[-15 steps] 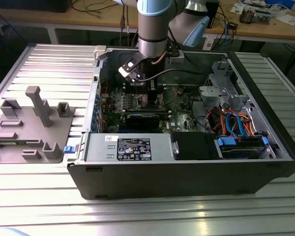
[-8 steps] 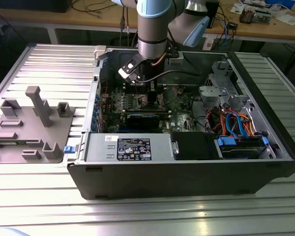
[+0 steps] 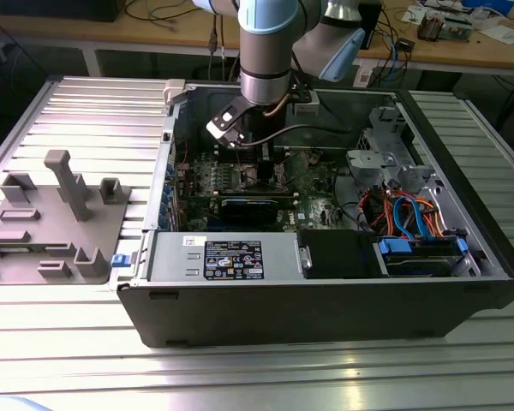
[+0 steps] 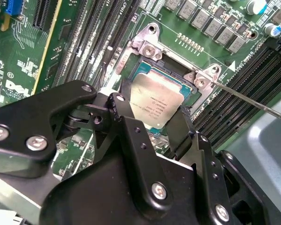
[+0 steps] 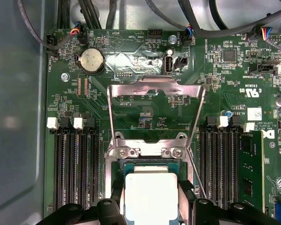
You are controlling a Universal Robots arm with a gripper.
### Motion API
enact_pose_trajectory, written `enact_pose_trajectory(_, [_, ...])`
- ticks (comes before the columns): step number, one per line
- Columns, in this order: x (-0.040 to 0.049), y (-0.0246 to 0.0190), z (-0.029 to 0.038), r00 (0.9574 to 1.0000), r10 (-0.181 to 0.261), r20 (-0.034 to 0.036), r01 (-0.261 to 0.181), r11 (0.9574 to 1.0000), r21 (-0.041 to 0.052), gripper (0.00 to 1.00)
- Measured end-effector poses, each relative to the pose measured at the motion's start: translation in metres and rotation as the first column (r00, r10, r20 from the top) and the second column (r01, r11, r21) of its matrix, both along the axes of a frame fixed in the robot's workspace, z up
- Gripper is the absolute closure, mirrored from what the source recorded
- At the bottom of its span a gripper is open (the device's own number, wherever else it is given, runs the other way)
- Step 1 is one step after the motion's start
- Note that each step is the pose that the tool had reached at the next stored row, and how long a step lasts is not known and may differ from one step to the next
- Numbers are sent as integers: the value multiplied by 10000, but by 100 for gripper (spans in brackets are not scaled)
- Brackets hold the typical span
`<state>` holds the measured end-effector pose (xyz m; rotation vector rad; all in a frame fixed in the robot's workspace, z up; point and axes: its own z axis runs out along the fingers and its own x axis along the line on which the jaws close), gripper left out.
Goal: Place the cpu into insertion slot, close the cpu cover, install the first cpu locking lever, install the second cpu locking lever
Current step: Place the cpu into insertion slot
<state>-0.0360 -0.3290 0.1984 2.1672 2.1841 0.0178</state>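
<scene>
1. The arm (image 3: 265, 51) is seen reaching down into the open computer case (image 3: 325, 300), which is laid on the ribbed metal table (image 3: 86, 111). The gripper (image 3: 255, 164) is held low over the green motherboard (image 3: 231, 175).
2. In both wrist views the cpu (image 4: 157, 105) (image 5: 151, 197) is caught in the claw. The black fingers (image 4: 178, 129) (image 5: 185, 194) are pressed against two opposite edges, so the claw is narrowed to the chip's width (a snug grip, by the look of it).
3. The cpu is placed right at the insertion slot (image 4: 171, 70), with its dull silver top facing up. Whether it is fully seated or held just above cannot be told.
4. The cpu cover (image 5: 131, 89) is swung open, away from the slot. It is hinged at the slot's edge, and the board is seen through its square window.
5. A cpu locking lever (image 4: 253, 100), a thin metal rod, is seen angled away from the slot's corner and across the black memory slots (image 4: 234, 117).
6. On the board beyond the open cover, a coin cell battery (image 5: 92, 61) is noted.
7. At the exterior view's left, a grey fixture tray (image 3: 60, 223) is set on the table, right beside the case.
</scene>
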Motion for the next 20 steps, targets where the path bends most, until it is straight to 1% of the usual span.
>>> enact_pose_trajectory(4, [1,14,20,10000,-41,2,41,10000,3,46])
enact_pose_trajectory(6, [5,16,15,9994,-349,2,349,9994,3,46])
enact_pose_trajectory(8, [10,14,0,9988,-498,-4,498,9988,-12,46])
enact_pose_trajectory(11, [10,15,-28,9988,-497,-2,497,9988,-6,46])
enact_pose_trajectory(14, [10,15,-28,9988,-497,-2,497,9988,-5,46])
enact_pose_trajectory(19, [13,21,15,9988,-496,7,496,9988,6,46])
enact_pose_trajectory(20, [11,19,19,9988,-487,3,487,9988,-19,46])
